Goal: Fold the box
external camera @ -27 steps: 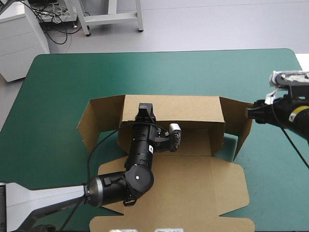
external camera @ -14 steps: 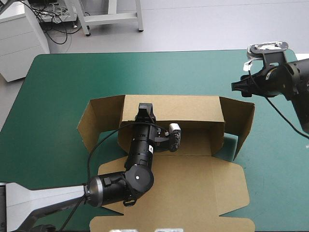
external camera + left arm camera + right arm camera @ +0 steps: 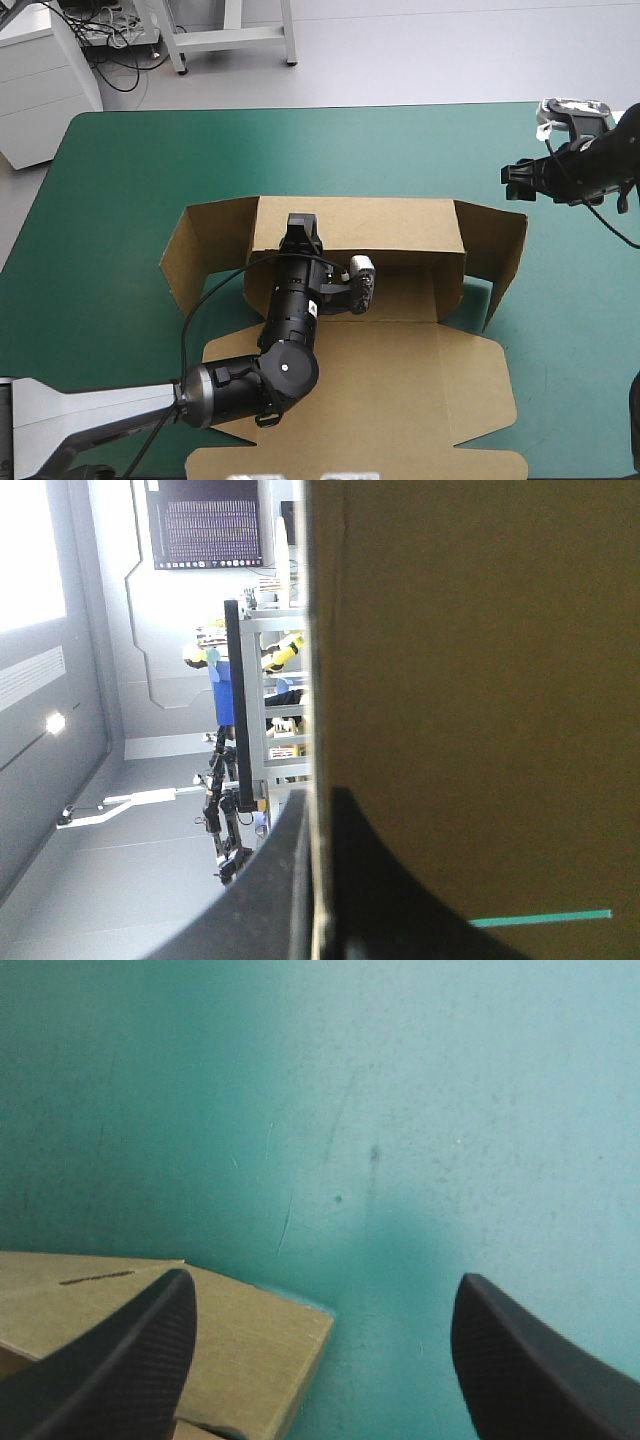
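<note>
The brown box [image 3: 400, 232] lies mid-table with its long back wall raised, both end flaps [image 3: 505, 255] angled up, and the lid panel [image 3: 400, 390] flat toward the near edge. My left gripper [image 3: 301, 228] reaches from inside the box and is shut on the top edge of the back wall. In the left wrist view the board [image 3: 470, 680] stands between the black fingers of the left gripper [image 3: 318, 815]. My right gripper [image 3: 516, 183] hangs open over the teal-green cover beyond the right end flap, clear of it. A corner of the box [image 3: 250, 1345] shows under the right gripper [image 3: 322, 1280].
Bare teal-green cover [image 3: 350, 150] stretches behind the box to the table's far edge and along its right side [image 3: 580, 330]. The left arm's black cable [image 3: 205, 300] loops over the box floor.
My right gripper has left the right end flap, moved toward the table's far edge and come lower. The flap stays up. The left arm has not moved.
</note>
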Robot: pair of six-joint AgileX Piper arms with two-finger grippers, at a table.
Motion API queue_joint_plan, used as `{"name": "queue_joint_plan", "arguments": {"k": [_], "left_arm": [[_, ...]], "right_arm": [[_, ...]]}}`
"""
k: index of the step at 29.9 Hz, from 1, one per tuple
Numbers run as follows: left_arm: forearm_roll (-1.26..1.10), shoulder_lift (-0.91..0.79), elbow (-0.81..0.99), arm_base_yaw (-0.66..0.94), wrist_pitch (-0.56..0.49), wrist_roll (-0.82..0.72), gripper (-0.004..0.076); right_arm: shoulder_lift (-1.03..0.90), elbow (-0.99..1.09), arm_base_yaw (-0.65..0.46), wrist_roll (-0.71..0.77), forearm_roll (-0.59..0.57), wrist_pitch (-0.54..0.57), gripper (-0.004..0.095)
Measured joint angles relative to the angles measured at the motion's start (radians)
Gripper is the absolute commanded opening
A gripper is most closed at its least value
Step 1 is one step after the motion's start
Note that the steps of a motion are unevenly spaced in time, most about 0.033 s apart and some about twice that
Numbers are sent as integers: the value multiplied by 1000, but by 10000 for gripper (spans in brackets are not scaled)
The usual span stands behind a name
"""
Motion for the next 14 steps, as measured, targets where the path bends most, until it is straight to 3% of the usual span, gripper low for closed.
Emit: {"name": "queue_joint_plan", "arguments": {"k": [10,14], "left_arm": [[0,0,0,0,0,0,-32],[0,0,0,0,0,0,-32]], "right_arm": [[-14,84,-1,-49,22,4,653],[-54,177,-1,-61,24,-48,653]]}}
